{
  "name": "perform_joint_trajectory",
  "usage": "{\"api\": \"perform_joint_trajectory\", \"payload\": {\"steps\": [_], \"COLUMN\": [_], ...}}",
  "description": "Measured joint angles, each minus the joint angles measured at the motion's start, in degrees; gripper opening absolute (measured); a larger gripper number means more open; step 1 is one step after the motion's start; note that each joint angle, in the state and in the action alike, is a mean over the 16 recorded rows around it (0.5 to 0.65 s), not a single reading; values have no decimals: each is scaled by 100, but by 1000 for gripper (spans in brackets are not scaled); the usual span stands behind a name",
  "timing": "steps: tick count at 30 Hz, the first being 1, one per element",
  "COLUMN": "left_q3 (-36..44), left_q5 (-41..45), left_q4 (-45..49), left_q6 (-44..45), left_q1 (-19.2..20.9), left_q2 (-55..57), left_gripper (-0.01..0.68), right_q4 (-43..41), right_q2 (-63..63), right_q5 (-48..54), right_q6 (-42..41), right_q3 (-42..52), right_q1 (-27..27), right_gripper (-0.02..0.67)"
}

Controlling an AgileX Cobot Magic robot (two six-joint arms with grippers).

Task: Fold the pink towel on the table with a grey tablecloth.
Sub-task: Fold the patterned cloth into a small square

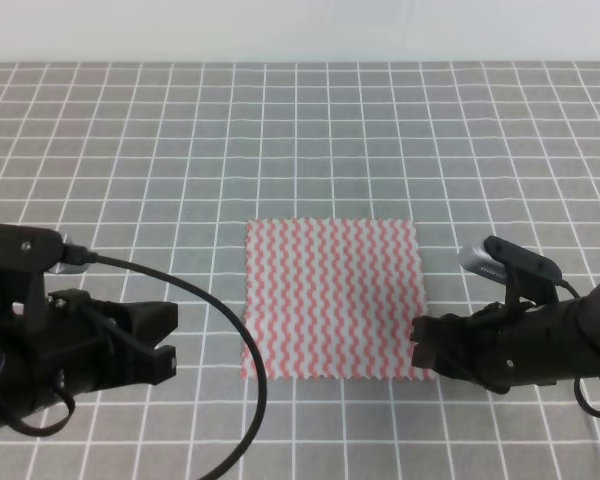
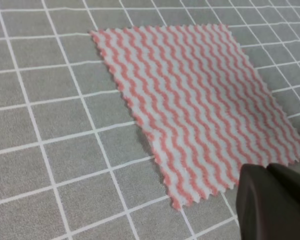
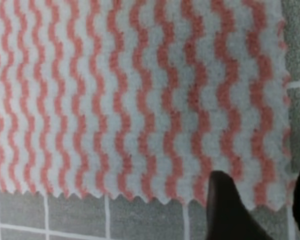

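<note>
- Right end effector (image 1: 420, 345) sits at the near right corner of the pink towel (image 1: 332, 298); its fingers (image 3: 230, 210) look parted over the corner, gripping nothing yet.
- Left end effector (image 1: 168, 342) waits well left of the towel; I cannot tell its opening.
- Towel lies flat on the table (image 1: 130, 150), unfolded: likely the grasping step, next pinching the corner.
- Both fingertips are in view.

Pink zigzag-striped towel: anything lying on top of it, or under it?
Nothing lies on the thin pink-and-white zigzag towel; it is spread flat. Around it shows only the grey grid-printed tablecloth; whatever is beneath the towel is covered.
</note>
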Motion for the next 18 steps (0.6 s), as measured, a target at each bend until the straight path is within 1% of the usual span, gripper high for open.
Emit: {"api": "perform_joint_trajectory", "payload": {"steps": [18], "left_q3": [0], "left_q5": [20], "left_q4": [0], "left_q6": [31], "left_q1": [0], "left_q2": [-8], "left_gripper": [-2], "right_q4": [-57], "right_q2": [249], "right_q5": [26], "right_q6": [0], "right_q3": [-8], "right_q1": [5], "right_gripper": [272]}}
